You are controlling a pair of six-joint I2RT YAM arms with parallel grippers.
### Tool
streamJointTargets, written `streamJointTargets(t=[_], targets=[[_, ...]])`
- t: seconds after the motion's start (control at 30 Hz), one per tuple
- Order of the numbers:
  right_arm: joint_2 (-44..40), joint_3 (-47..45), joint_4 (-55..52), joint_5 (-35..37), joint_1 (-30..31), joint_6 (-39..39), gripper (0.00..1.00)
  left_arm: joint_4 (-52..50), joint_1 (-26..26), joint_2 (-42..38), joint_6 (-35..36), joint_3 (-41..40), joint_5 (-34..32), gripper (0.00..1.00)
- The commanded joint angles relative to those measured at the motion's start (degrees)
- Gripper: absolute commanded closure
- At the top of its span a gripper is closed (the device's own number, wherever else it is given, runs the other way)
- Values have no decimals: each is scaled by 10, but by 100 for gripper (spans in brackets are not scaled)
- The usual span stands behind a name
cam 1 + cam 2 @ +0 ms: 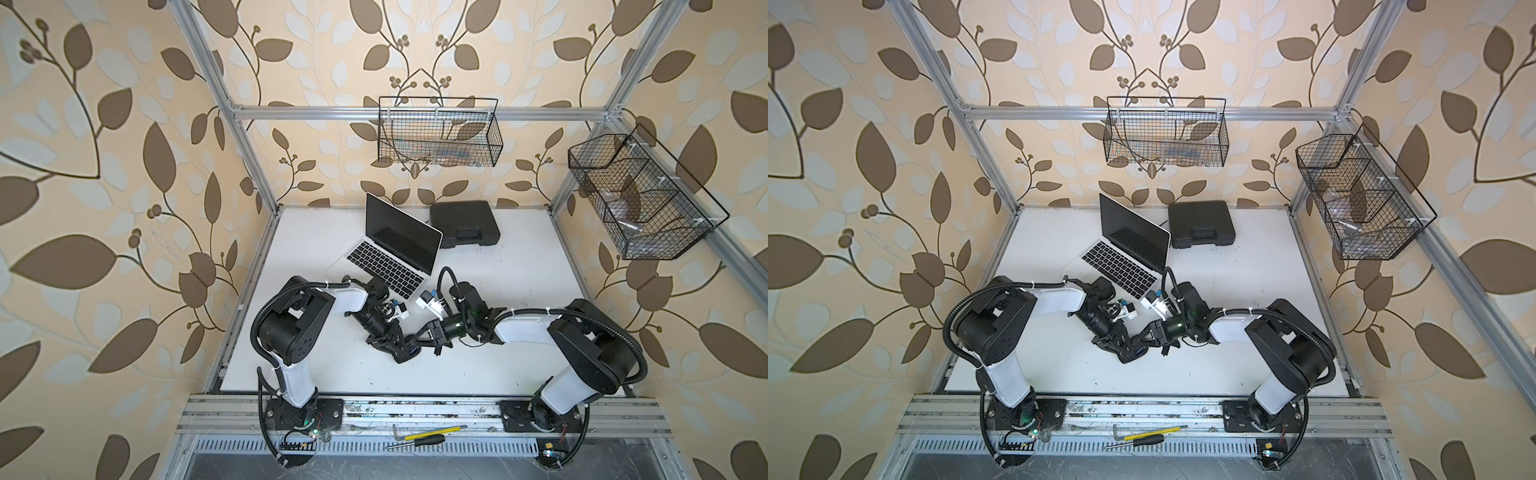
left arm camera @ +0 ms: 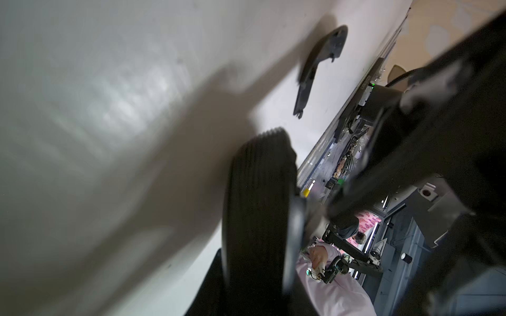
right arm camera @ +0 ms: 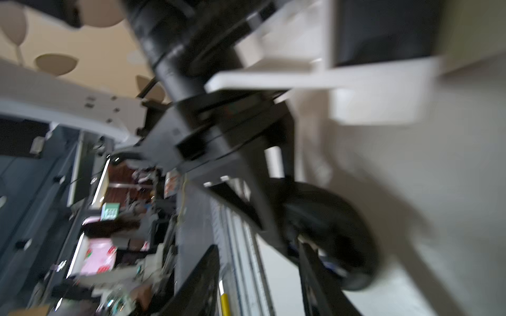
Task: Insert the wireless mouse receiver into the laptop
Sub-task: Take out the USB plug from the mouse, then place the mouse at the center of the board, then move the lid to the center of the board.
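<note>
Near laptop, left gripper pinches mouse, right gripper jaws spread beside it; receiver unseen, not yet plugged in.

Left arm and right arm, white shells, black joints; black corrugated conduits; white zip ties

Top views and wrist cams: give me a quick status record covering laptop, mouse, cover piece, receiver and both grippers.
laptop: open, screen dark, set at an angle at the back of the table
mouse: black, in the left gripper
left gripper: shut on the mouse
right gripper: open, one finger close beside the mouse
cover piece: lying on the table, apart from both grippers
receiver: not made out in any view
black case: closed, beside the laptop's screen
</note>
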Motion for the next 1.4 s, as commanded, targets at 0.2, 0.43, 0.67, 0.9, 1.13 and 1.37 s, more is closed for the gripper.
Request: streamJointTargets(t=[0.2,0.43,0.67,0.9,1.13,1.37], targets=[[-82,-19,-20,-7,-41,-40,51,24,10,13,34,32,-30,100],[-225,4,-276,302,-89,-187,31,-32,0,-20,11,20,-45,66],[-149,159,-506,388,-53,-334,34,34,1,-130,-38,-18,-88,12],[-28,206,-483,288,2,-286,39,93,53,-311,-107,-89,-258,7],[52,230,-497,273,11,-314,39,77,102,-389,-142,-124,-320,6],[81,233,-542,291,10,-333,39,70,107,-385,-138,-118,-327,6]])
